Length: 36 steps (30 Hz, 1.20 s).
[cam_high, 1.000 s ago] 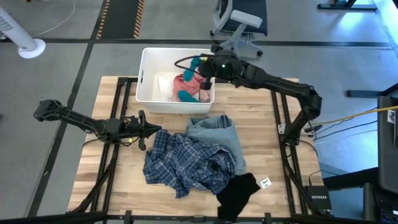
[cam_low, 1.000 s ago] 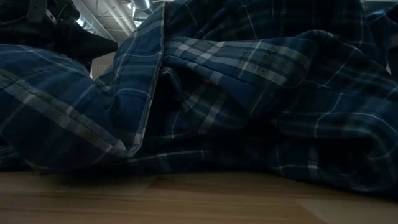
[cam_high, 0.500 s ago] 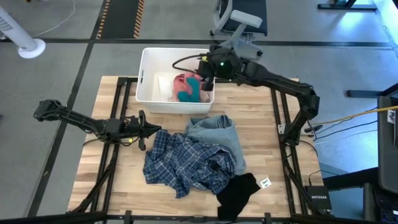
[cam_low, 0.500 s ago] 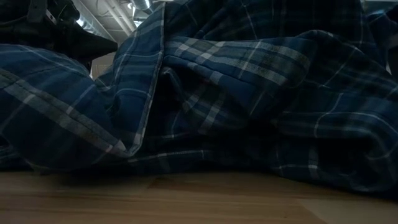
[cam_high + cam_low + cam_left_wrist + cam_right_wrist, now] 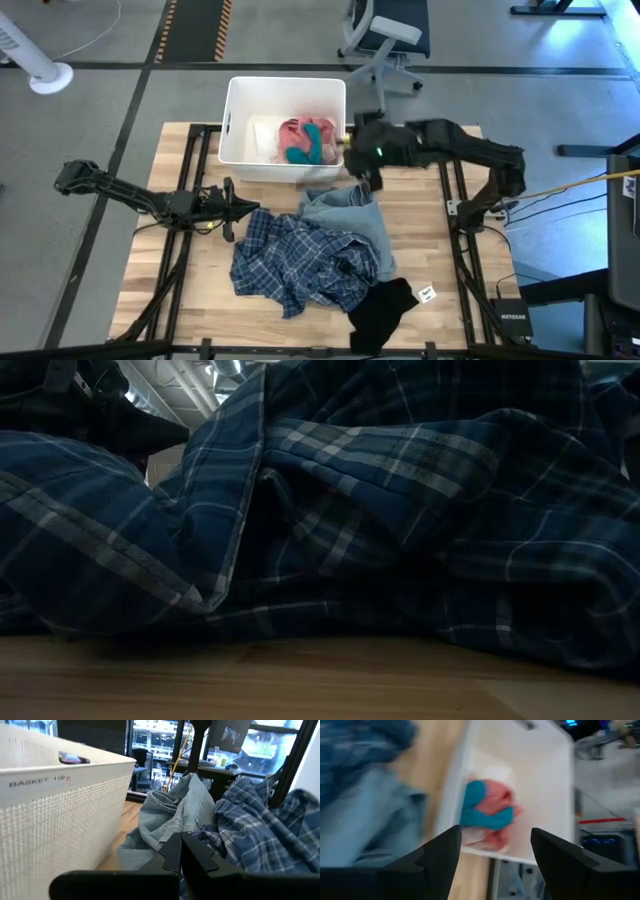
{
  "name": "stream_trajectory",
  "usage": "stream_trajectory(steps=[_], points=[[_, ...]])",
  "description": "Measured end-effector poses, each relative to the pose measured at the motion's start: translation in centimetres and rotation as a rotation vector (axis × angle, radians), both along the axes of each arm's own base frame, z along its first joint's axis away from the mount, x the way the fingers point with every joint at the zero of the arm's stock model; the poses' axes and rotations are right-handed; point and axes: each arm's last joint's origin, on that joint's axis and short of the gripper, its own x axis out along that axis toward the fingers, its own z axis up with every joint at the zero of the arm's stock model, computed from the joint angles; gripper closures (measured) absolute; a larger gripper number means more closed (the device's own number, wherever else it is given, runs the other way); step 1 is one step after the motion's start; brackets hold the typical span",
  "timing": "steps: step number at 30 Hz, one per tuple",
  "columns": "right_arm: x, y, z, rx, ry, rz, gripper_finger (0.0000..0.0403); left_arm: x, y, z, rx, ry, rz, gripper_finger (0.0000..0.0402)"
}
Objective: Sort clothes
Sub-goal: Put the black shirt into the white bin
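Note:
A white bin [image 5: 240,150] at the table's far edge holds a teal item [image 5: 306,143] lying on a pink one [image 5: 293,130], next to a white one [image 5: 265,135]. The same teal item [image 5: 482,810] and pink item [image 5: 500,815] show in the right wrist view. My right gripper [image 5: 364,176] hovers open and empty [image 5: 492,855] by the bin's near right corner, above the denim piece [image 5: 345,212]. The plaid shirt [image 5: 300,262] and a black item [image 5: 385,305] lie on the table. My left gripper [image 5: 250,208] rests shut [image 5: 180,852] just left of the shirt.
The plaid shirt [image 5: 400,510] fills the low view. A small white tag [image 5: 428,294] lies near the black item. Bare wood shows along the table's left side and near right corner. An office chair [image 5: 385,40] stands beyond the far edge.
My right gripper, which held the teal item above the bin, has let it go. The item has dropped onto the pink one in the bin. The gripper has then swung toward the near and right edges, out over the bin's near right corner.

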Motion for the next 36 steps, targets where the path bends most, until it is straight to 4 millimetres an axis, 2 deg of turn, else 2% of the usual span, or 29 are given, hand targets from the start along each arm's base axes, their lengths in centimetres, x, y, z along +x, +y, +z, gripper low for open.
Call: stream_trajectory(steps=[4,10,18,24,36], points=[[-1.9,4.3,-1.9,0.028,0.099,0.053,0.0146,0.0,0.0,-0.1,-0.020,0.002,0.000,0.0402],[-5.6,10.1,-4.1,0.037,0.079,0.098,0.0146,0.0,0.0,-0.1,-0.009,0.009,0.000,0.0402],[-10.5,15.5,-7.8,0.093,0.033,0.059,0.0146,0.0,0.0,-0.1,-0.002,0.007,0.000,0.0402],[-12.8,18.3,-10.0,0.180,0.021,0.031,0.0146,0.0,0.0,-0.1,-0.005,0.006,0.000,0.0402],[-15.4,20.7,-14.3,0.374,0.097,-0.070,0.0146,0.0,0.0,-0.1,-0.010,0.005,0.000,0.0402]])
